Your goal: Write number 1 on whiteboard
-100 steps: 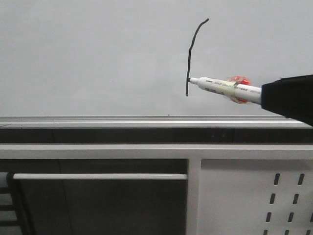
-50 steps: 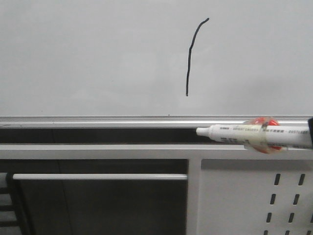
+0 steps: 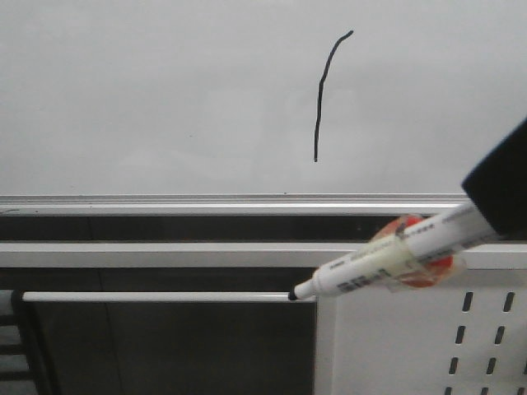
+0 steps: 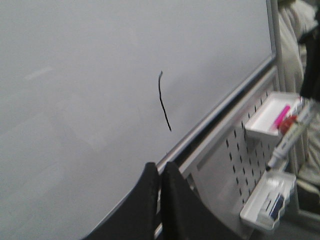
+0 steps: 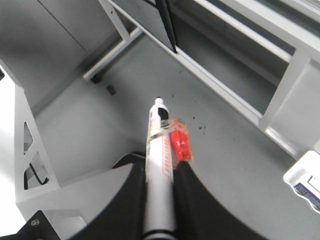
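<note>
Since its tip dipped, marker (image 3: 387, 263) slants below whiteboard (image 3: 165, 99).

- Right gripper (image 5: 159, 200): two matte black fingers (image 5: 129, 200), smooth and gently curved, widening toward the wrist.
- Left gripper (image 4: 160, 200): the same matte black, tapered fingers with rounded tips.
- In the front view the right gripper shows only as a plain black block, without markings.

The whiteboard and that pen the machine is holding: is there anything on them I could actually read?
"1": a hand-drawn black stroke, the number 1, on the whiteboard.
Dark print on the marker pen in the right gripper: too small and blurred to read.
Nothing else readable.
</note>
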